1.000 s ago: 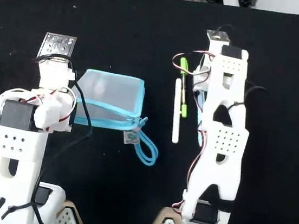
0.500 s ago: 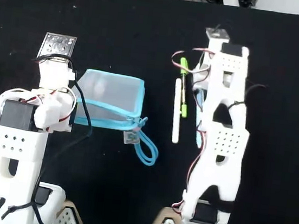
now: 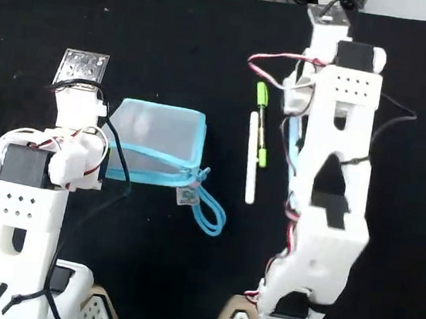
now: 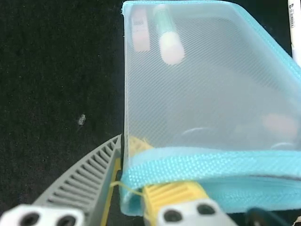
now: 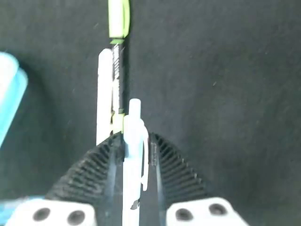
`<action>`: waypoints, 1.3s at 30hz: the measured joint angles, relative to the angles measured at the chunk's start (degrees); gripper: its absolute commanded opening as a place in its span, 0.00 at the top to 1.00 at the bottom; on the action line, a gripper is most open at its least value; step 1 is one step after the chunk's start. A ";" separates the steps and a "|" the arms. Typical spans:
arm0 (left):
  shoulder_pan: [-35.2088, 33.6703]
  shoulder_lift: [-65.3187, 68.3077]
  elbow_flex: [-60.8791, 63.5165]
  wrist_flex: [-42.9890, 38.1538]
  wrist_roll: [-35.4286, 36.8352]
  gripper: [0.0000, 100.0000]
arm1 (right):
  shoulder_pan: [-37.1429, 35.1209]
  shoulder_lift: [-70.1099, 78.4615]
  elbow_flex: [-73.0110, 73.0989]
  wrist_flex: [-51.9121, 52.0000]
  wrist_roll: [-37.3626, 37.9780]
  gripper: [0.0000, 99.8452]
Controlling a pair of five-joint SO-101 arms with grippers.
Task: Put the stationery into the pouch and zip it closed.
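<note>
The right gripper [image 5: 135, 139] was clamped on a pale pen [image 5: 134, 125], with a short end showing past the jaws. It hung above the green pen [image 5: 118, 19] and the white pen [image 5: 104, 94], which lay side by side on the table [image 3: 396, 190]. The grip was a narrow pinch on a thin round barrel, so the pale pen could have swung or slid during the carry. A drop there would have scattered the two pens below. The left gripper [image 4: 124, 143] was closed on a corner of the pouch [image 4: 207, 84], just under its teal band [image 4: 211, 162]. The pouch was beside the pens, its gripped corner held up off the table, with a tube [image 4: 167, 33] already inside. How far the mouth gaped could not be told; it looked nearly flat. If so, the pen tip would probably have caught on the band, shoved the soft mesh along, and perhaps pulled the corner out of that small bite. The loop [image 3: 210, 214] trailing near the zip end could also have snagged a finger coming in low.
</note>
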 measured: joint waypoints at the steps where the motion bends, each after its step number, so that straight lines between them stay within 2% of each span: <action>1: 0.00 0.00 0.00 0.00 0.00 0.97 | -0.79 -2.64 3.16 0.00 0.00 0.99; 13: 0.00 0.00 0.00 0.00 0.00 0.97 | -9.76 -44.92 44.40 -18.02 0.00 0.99; 20: 0.00 0.00 0.00 0.00 0.00 0.97 | -17.49 -67.25 53.63 -19.16 -0.09 0.99; 28: 0.00 0.00 0.00 0.00 0.00 0.97 | -35.43 -89.76 56.18 -21.27 -0.09 0.99; 33: 0.00 0.00 0.00 0.00 0.00 0.97 | -46.15 -102.77 63.21 -31.56 0.00 0.99; 39: 0.00 0.00 0.00 0.00 0.00 0.97 | -51.25 -114.11 79.03 -48.18 -0.09 0.99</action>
